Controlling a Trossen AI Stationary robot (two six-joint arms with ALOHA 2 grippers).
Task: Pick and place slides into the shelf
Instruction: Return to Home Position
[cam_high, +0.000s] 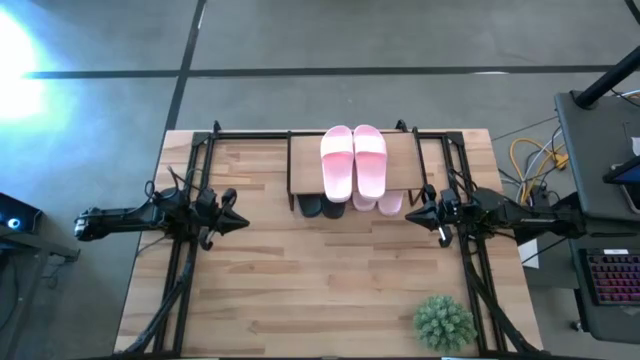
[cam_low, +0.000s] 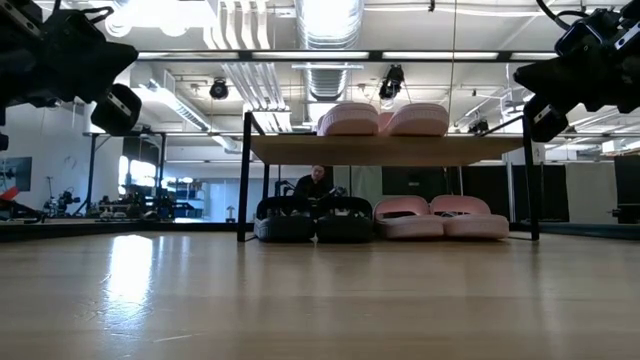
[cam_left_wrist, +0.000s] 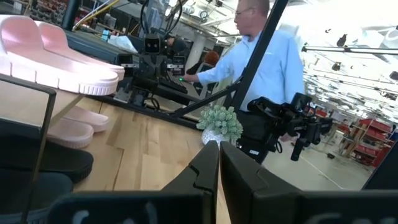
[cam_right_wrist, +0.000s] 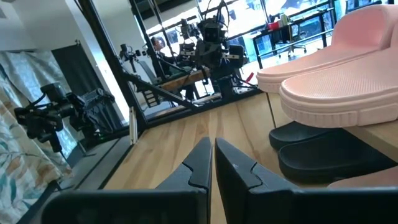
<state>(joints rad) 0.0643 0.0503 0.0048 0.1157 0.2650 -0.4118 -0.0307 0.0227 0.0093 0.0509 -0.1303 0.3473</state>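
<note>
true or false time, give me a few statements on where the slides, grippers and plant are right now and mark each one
1. A pink pair lies on top of the shelf. True.
2. The black pair lies on top of the shelf too. False: it sits under the shelf, beside a second pink pair.
3. The left gripper and the right gripper are both shut and hold nothing. True.
4. The plant stands on the left arm's side. False: it stands on the right arm's side, near a table corner.
</note>
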